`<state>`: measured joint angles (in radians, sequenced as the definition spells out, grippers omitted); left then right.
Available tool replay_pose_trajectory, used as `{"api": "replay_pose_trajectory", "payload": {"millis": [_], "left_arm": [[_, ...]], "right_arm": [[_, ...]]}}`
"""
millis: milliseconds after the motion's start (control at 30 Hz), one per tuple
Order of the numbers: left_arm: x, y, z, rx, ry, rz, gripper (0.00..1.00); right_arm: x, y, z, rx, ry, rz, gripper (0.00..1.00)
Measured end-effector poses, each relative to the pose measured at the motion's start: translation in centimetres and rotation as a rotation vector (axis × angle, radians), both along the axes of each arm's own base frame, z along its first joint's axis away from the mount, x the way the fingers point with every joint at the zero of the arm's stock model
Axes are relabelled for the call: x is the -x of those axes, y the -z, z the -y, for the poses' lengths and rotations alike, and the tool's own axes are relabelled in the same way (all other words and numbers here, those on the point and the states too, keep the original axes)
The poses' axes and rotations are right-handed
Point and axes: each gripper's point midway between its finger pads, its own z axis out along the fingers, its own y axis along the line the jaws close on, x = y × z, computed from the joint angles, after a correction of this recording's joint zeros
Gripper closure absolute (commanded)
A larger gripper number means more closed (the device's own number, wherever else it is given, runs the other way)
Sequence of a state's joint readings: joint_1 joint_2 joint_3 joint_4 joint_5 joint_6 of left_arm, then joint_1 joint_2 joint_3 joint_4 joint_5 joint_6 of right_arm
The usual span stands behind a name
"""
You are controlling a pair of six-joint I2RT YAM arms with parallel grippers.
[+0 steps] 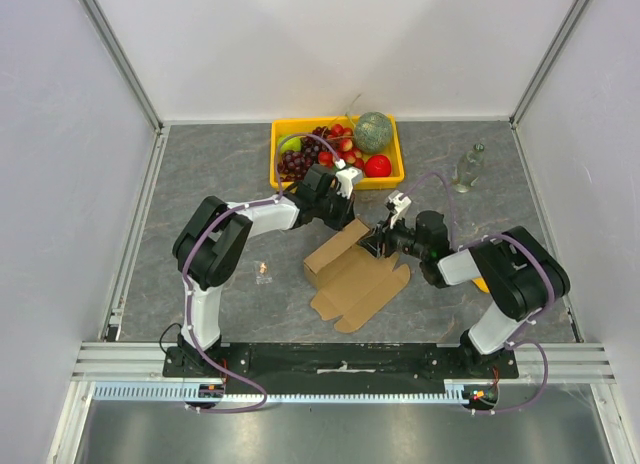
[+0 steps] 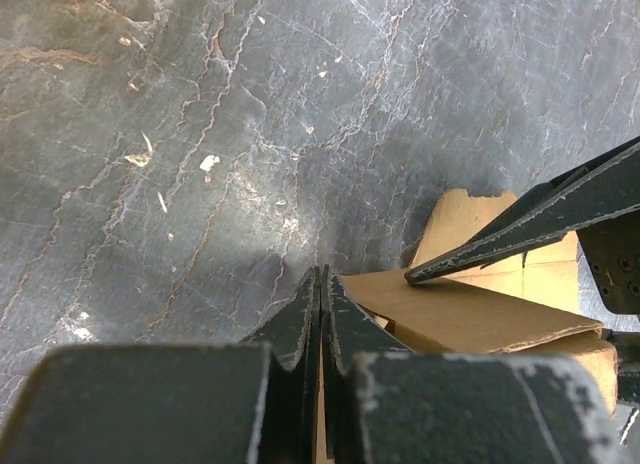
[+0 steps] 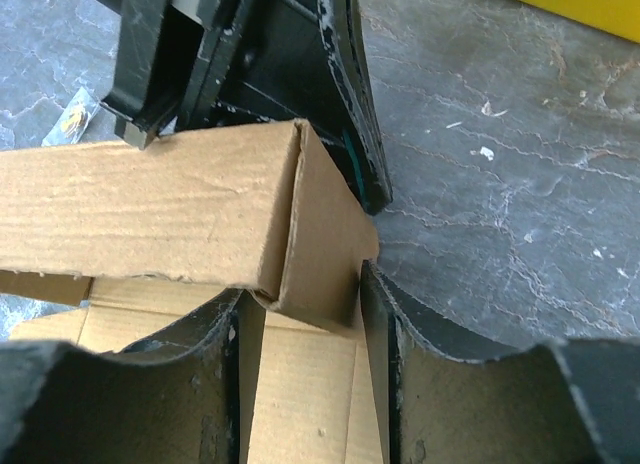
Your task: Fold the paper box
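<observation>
The paper box [image 1: 350, 269] is brown cardboard, part folded, in the middle of the table, with one long wall raised and flat flaps toward the near side. My left gripper [image 1: 351, 218] reaches in from the far side. In the left wrist view it [image 2: 320, 276] is shut on a thin edge of the box [image 2: 470, 309]. My right gripper [image 1: 379, 242] is at the box's right end. In the right wrist view it [image 3: 300, 296] stands open, its fingers either side of the folded corner flap of the box [image 3: 150, 214]. The left gripper [image 3: 250, 64] shows behind that corner.
A yellow crate [image 1: 282, 174] full of fruit stands just behind the box. A clear glass bottle [image 1: 468, 169] stands at the back right. A small wrapped item [image 1: 263, 271] lies left of the box. Frame rails run along the left and near edges.
</observation>
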<state>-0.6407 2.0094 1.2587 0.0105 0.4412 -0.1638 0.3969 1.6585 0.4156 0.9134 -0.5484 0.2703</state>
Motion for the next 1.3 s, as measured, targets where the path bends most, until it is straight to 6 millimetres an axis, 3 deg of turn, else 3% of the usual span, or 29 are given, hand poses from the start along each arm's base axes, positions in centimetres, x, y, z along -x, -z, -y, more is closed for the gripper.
{"api": "replay_pose_trajectory", "payload": {"millis": [300, 833, 1300], "left_arm": [[0.4, 0.4, 0.0, 0.003, 0.012, -0.015, 0.98], [0.6, 0.8, 0.0, 0.014, 0.023, -0.023, 0.98], [0.3, 0.4, 0.3, 0.051, 0.021, -0.008, 0.98]], "right_arm": [[-0.8, -0.7, -0.4, -0.007, 0.025, 0.063, 0.61], [-1.6, 0.1, -0.6, 0.065, 0.103, 0.132, 0.81], [-2.1, 0.2, -0.4, 0.107, 0.143, 0.171, 0.9]]}}
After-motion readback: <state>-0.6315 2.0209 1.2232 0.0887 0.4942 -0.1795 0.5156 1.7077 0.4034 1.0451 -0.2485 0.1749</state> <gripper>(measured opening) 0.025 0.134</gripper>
